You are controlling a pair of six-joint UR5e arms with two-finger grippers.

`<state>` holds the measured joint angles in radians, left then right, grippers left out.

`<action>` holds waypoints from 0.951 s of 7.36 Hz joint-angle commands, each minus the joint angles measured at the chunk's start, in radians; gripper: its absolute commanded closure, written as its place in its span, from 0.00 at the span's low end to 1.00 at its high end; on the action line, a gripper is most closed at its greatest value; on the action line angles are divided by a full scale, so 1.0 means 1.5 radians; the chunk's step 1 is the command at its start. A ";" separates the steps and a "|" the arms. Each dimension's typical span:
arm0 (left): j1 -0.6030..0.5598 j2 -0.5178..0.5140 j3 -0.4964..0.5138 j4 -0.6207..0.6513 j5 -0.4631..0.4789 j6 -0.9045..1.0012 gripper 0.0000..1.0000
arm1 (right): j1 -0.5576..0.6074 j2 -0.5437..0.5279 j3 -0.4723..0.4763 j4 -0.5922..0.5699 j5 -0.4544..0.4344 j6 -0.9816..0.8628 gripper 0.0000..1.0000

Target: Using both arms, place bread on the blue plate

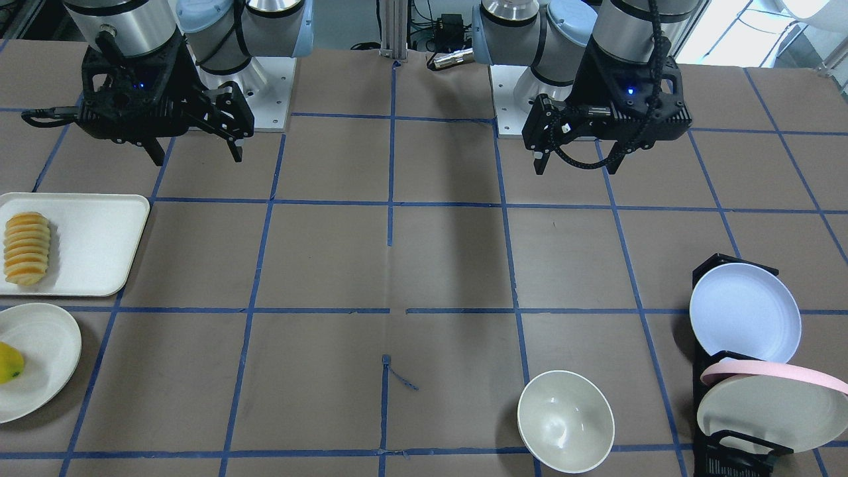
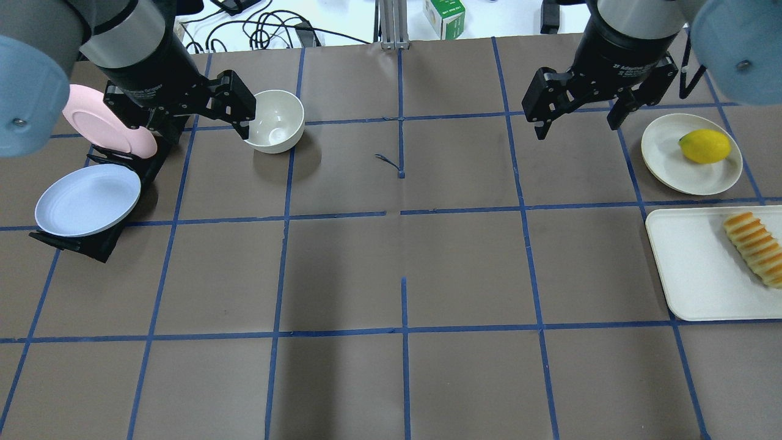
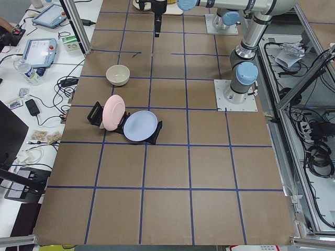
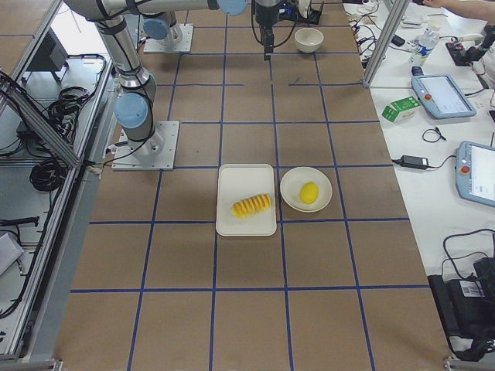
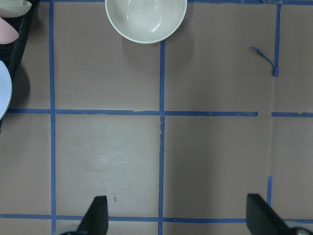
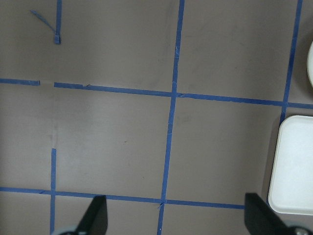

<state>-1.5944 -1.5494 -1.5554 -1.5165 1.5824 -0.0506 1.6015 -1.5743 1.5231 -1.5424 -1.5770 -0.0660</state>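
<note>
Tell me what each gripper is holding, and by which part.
Nothing. The left gripper and right gripper are both open and empty; the bread lies untouched on its white tray.

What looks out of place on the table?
Only a loose curl of blue tape peeling up off the table, near its centre. The bread lies on its white tray; the blue plate leans in its rack.

My brown tabletop (image 2: 342, 275) was gridded with blue tape (image 2: 464, 329); a cable-strewn white bench (image 3: 10, 83) lined the exterior left view's left edge.
</note>
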 commanded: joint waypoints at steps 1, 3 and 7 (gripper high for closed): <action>-0.001 -0.001 0.000 0.000 -0.001 0.000 0.00 | 0.000 0.000 0.000 0.000 0.000 -0.001 0.00; -0.001 0.000 0.000 0.000 -0.001 0.000 0.00 | 0.000 0.000 0.001 0.001 -0.001 -0.001 0.00; 0.004 -0.004 0.000 0.000 0.000 0.000 0.00 | -0.013 0.000 0.008 0.004 -0.005 -0.017 0.00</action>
<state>-1.5922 -1.5526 -1.5545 -1.5171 1.5824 -0.0506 1.5968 -1.5750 1.5298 -1.5400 -1.5805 -0.0743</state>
